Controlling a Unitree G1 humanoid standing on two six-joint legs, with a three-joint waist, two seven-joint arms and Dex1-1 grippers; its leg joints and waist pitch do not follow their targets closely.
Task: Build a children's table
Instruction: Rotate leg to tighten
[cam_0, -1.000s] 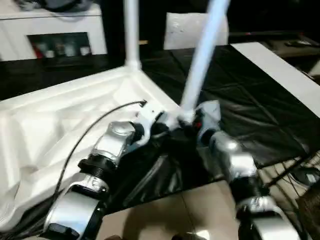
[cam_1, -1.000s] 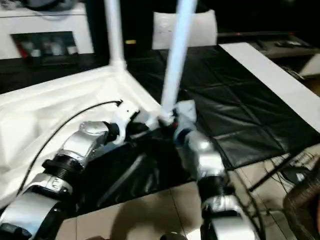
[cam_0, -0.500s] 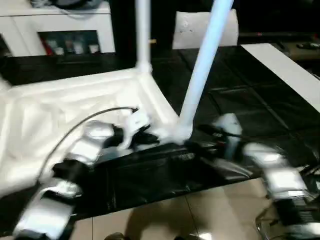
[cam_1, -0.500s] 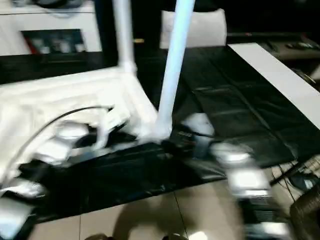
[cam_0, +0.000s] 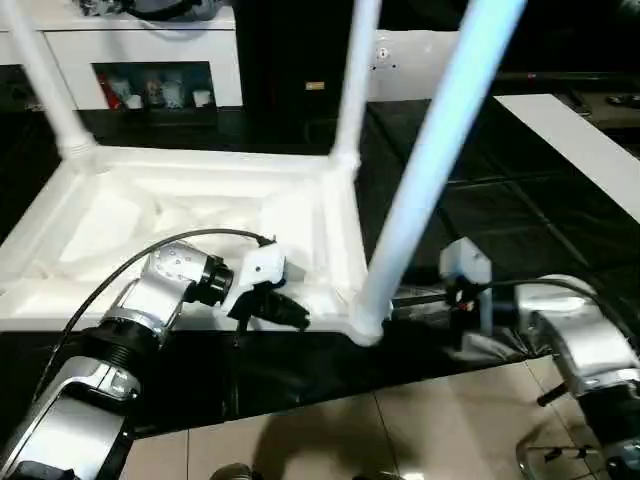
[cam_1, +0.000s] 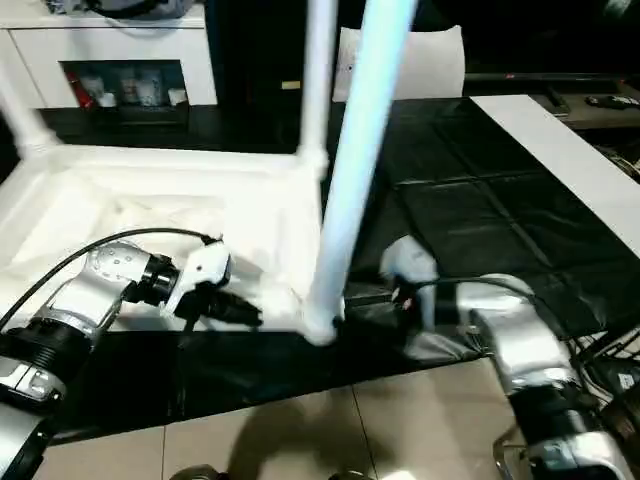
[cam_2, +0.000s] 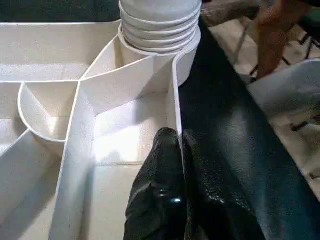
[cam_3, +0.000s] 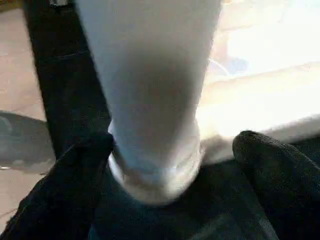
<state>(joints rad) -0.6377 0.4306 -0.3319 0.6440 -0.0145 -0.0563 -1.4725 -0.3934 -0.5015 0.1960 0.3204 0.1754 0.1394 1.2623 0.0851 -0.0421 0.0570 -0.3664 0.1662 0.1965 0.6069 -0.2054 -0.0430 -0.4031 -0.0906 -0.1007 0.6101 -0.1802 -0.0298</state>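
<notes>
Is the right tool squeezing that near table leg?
Apart. The right wrist view shows the right tool open, a gap between one finger and the leg.

Leg tops cut off; cabinet contents perhaps bottles, unclear.

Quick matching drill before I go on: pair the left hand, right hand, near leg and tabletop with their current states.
1. left hand
2. right hand
3. near leg
4. tabletop

a. underside up on the black sheet
b. open, fingers either side of a leg's base
c. shut, at the tabletop's near rim
d. standing in the near corner socket

Pairs: 1-c, 2-b, 3-d, 4-a
</notes>
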